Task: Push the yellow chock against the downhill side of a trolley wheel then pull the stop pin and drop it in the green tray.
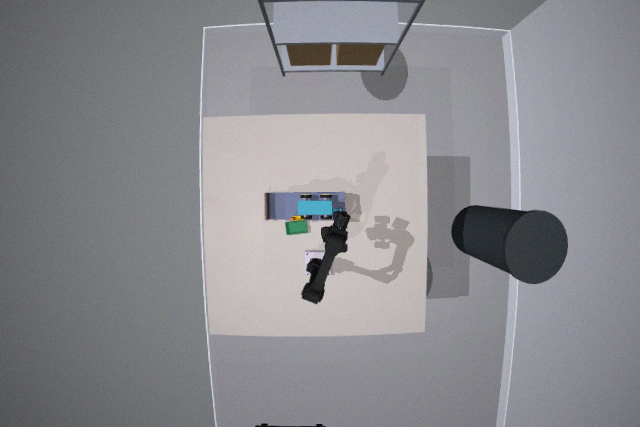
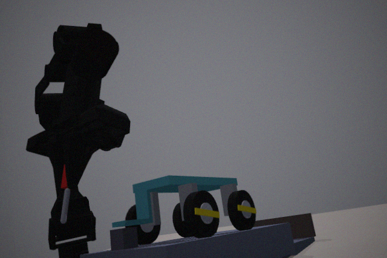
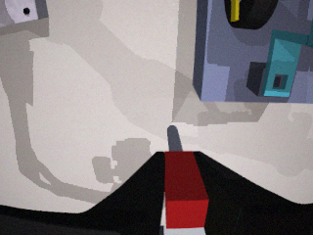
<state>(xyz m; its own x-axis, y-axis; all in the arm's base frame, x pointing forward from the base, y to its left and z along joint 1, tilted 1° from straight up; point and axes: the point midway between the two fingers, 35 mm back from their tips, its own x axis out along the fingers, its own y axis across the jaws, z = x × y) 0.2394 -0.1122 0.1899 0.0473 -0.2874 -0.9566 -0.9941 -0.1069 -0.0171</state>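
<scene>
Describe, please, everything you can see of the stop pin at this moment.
The stop pin has a blocky red head and a thin grey shaft that looks like metal. The gripper is shut on the head, black fingers on both sides. In the exterior view the pin hangs roughly upright, shaft downward, clear of the trolley and touching nothing else. In the wrist view the shaft tip points at the pale table, beside the ramp's end; the square hole in the trolley's teal tab stands empty.

No legible text, label, number or sign on anything in view.
</scene>
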